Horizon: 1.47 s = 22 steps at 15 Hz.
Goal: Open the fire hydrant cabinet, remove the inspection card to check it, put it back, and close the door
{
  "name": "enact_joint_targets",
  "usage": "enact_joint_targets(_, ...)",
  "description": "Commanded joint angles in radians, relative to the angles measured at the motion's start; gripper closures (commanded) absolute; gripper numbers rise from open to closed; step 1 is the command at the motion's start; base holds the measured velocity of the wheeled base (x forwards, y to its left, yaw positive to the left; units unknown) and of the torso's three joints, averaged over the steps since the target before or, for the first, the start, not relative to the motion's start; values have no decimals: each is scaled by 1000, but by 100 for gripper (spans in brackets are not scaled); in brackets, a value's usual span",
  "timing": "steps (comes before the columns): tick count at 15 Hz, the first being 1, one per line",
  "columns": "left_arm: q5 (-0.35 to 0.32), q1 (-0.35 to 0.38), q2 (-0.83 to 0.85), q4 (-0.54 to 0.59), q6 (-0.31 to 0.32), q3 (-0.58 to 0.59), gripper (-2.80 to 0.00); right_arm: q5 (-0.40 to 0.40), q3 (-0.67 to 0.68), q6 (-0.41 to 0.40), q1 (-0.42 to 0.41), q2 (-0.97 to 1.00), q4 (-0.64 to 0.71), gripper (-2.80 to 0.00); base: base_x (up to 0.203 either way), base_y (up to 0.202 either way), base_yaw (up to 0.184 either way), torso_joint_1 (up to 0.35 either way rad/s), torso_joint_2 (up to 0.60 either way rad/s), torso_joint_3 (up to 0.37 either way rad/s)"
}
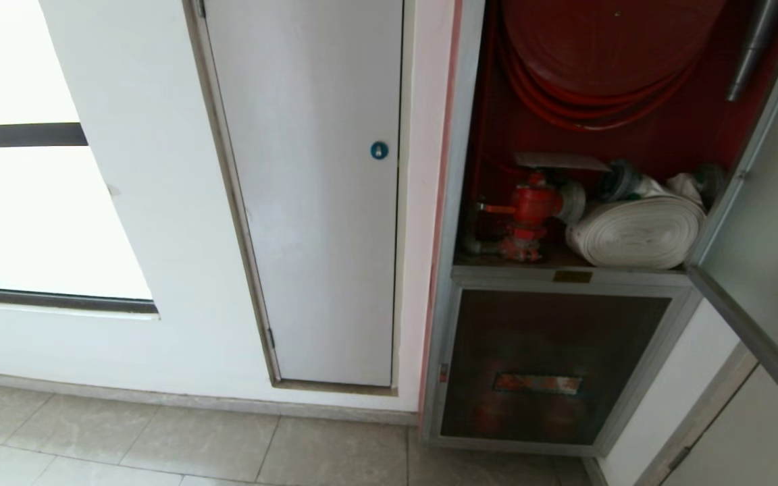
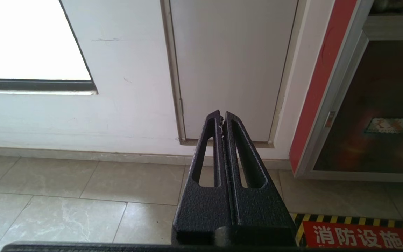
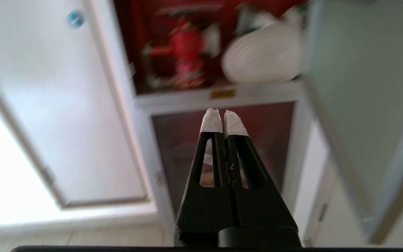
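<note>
Already swung wide, the door point(image 1: 760, 223) flanks the right gripper point(image 3: 223, 120), fingers closed and empty like the parked left gripper's point(image 2: 221, 119); rising carelessly, it could clip the frame.

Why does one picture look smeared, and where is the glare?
Right wrist view: the red valve and white hose roll are smeared, while the right gripper stays sharp. Head view and left wrist view: sharp, but the window is blown out white.
</note>
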Motion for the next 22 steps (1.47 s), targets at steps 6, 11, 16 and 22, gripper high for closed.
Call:
enact_joint_targets(6, 0, 0, 1, -1, 0, 6, 0, -605, -441, -57, -3, 510, 13, 0, 0, 0, 0, 0, 0, 0)
enact_joint_targets(11, 0, 0, 1, -1, 0, 8, 0, -716, -524, -71, -224, 682, 7, 0, 0, 0, 0, 0, 0, 0)
enact_joint_targets(16, 0, 0, 1, -1, 0, 8, 0, -638, -482, -78, -483, 675, 10, 0, 0, 0, 0, 0, 0, 0)
enact_joint_targets(22, 0, 0, 1, -1, 0, 8, 0, -631, -454, -74, -583, 722, -33, 0, 0, 0, 0, 0, 0, 0)
